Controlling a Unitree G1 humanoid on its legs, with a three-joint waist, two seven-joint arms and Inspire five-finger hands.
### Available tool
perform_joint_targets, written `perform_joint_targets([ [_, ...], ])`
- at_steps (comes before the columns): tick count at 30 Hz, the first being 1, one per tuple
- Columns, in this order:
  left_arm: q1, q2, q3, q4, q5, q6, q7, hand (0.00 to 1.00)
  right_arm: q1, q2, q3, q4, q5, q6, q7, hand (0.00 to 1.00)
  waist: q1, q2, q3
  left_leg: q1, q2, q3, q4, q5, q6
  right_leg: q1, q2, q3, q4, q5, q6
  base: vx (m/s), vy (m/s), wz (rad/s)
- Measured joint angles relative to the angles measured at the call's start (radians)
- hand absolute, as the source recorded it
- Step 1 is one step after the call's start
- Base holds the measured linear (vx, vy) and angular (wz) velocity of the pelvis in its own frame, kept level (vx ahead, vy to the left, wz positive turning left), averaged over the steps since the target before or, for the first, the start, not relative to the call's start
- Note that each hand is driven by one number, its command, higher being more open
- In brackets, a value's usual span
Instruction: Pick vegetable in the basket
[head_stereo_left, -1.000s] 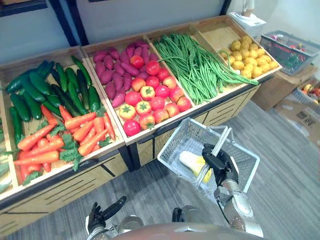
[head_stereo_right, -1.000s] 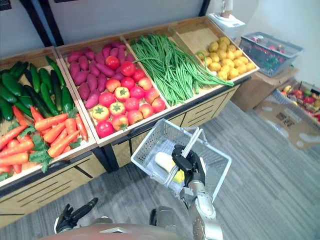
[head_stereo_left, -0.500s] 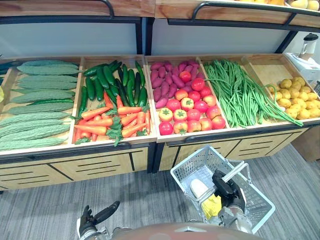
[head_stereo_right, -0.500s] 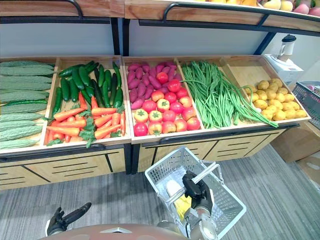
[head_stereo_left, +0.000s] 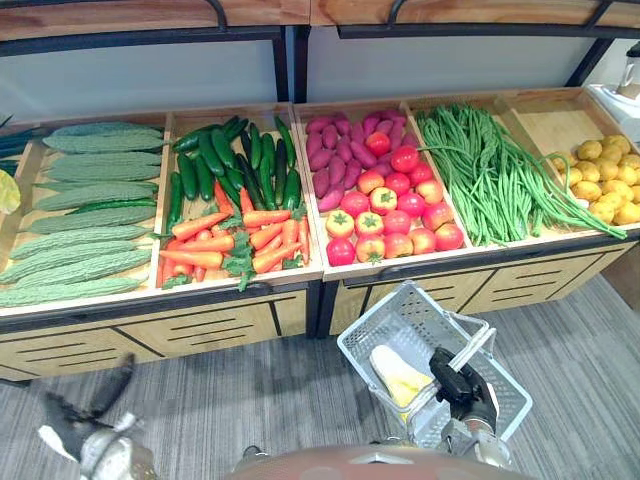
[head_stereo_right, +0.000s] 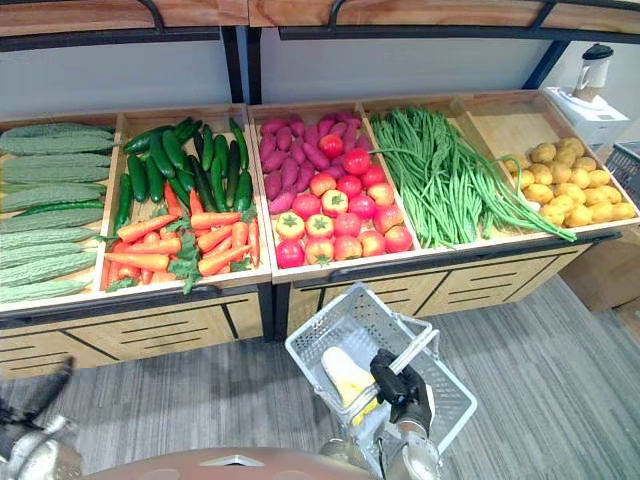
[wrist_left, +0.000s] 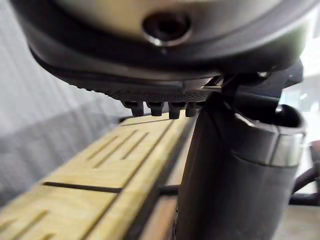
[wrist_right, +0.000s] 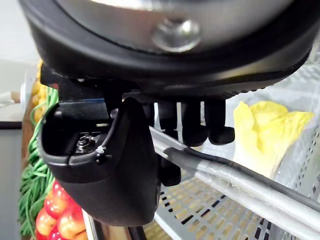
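Basket, light grey-blue plastic, lower centre-right of the head views, hanging in front of the wooden display stand
Carried by: right hand, fingers curled round the basket's handle
Contents: one pale yellow leafy vegetable, lying on the basket floor toward its left side

Left hand: lower left corner, low and well apart from the bins; fingers look straight and hold nothing

Stock on the stand, left to right across the middle of the frame: bitter gourds; cucumbers above carrots; purple sweet potatoes above tomatoes; long beans; yellow potatoes at the right edge

Hazards, as judged:
- Basket appears tilted, hung from one hand; a swing or sharp turn could slide the vegetable to the low side or tip it out
- Basket sits near the stand's drawer fronts; a step closer could knock its rim against them and jolt the grip on the handle
- Left hand faces a long reach up to any bin; a sweeping approach could scatter the piled carrots or send the round tomatoes rolling over the front lip
- Smooth, rounded items may slip from a loose grasp on the way from bin to basket
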Motion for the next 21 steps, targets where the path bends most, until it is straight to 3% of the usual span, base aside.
perform_joint_targets([
  [7, -0.006, -0.001, 0.123, -0.422, 0.045, -0.072, 0.126, 1.00, -0.001, 0.001, -0.025, 0.000, 0.000, 0.000, -0.013, 0.00, 0.002, 0.020, 0.012, 0.004, -0.006, 0.002, 0.001, -0.007, 0.003, 0.016, 0.003, 0.021, -0.034, 0.010, 0.005, 0.05, 0.005, 0.00],
  [12, -0.014, 0.037, 0.115, -0.616, 0.091, -0.101, 0.124, 1.00, -0.005, 0.001, -0.022, -0.005, -0.002, 0.000, -0.008, 0.00, 0.006, 0.029, 0.017, 0.022, -0.013, 0.007, 0.005, -0.022, 0.004, 0.036, 0.000, 0.048, -0.051, 0.014, 0.008, 0.03, 0.018, -0.01],
  [15, -0.048, 0.170, 0.069, -0.601, 0.088, -0.087, 0.067, 1.00, -0.004, 0.000, -0.023, -0.010, -0.016, 0.006, 0.003, 0.00, 0.009, 0.036, 0.022, 0.020, -0.014, 0.010, 0.022, -0.033, 0.005, 0.040, -0.001, 0.062, -0.057, 0.015, 0.010, 0.00, 0.006, -0.02],
  [17, -0.090, 0.344, -0.021, -0.520, 0.094, -0.061, -0.024, 1.00, -0.003, -0.006, -0.021, -0.028, -0.038, 0.020, 0.024, 0.00, 0.010, 0.041, 0.025, 0.019, -0.013, 0.015, 0.029, -0.036, 0.006, 0.039, 0.000, 0.068, -0.058, 0.016, 0.011, -0.01, 0.000, -0.05],
  [19, -0.144, 0.457, -0.103, -0.434, 0.132, -0.039, -0.103, 1.00, -0.003, -0.015, -0.015, -0.045, -0.038, 0.030, 0.043, 0.00, 0.009, 0.042, 0.026, 0.019, -0.015, 0.024, 0.029, -0.037, 0.007, 0.033, 0.000, 0.080, -0.058, 0.017, 0.013, -0.01, 0.008, -0.13],
  [21, -0.184, 0.502, -0.174, -0.376, 0.154, -0.023, -0.169, 1.00, 0.000, -0.024, -0.002, -0.069, -0.039, 0.035, 0.059, 0.00, -0.003, 0.044, 0.028, 0.018, -0.018, 0.034, 0.029, -0.038, 0.009, 0.026, -0.001, 0.092, -0.060, 0.021, 0.016, 0.00, 0.016, -0.17],
])
